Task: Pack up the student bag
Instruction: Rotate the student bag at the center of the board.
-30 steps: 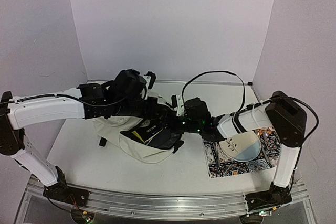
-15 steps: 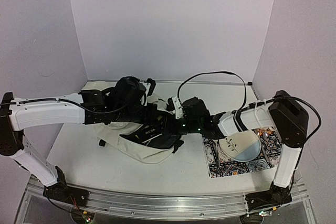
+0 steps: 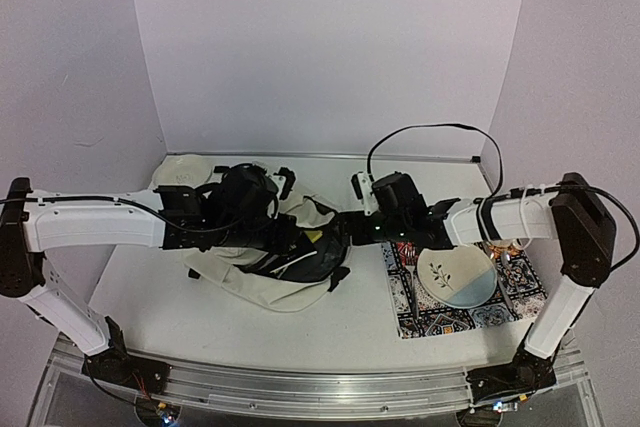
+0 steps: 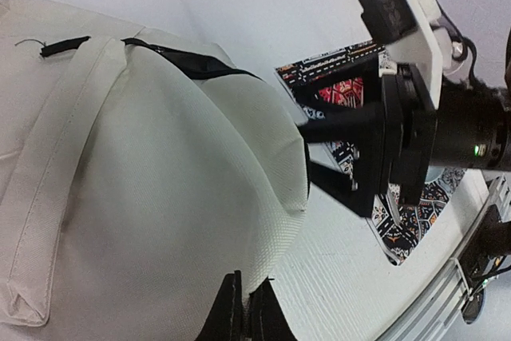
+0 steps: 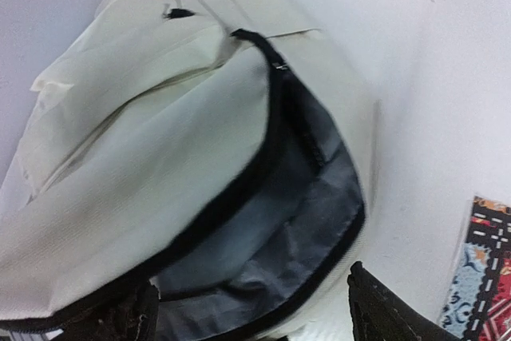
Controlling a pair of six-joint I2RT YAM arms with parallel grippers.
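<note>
- The student bag [image 3: 262, 285] lies on its side just left of the patterned mat [image 3: 440, 319], with its dark-lined mouth turned towards the mat.
- The right gripper [image 5: 254, 293] has just drawn back out of that mouth towards the mat. A second ago it was reaching into the opening. Now its fingers stand well apart, with nothing between them except the view into the grey lining [image 5: 271, 221].
- The book [image 3: 314, 237] stood plainly in the opening a second ago. Left of the mat it now shows only as a yellowish sliver inside the mouth, so I take it that the book has gone in and been let go.
- The left gripper [image 4: 246, 313], further from the mat on the far side of the mouth, stays pinched tight on the cream edge of the bag and holds the rim up.
- A plate [image 3: 458, 277] rests on the mat, untouched.
- To my eye, this item is packed. The mouth is still gaping and unzipped, so the bag is not finished. The freed right arm can fetch something else or go for the zipper while the left one keeps the rim raised.
</note>
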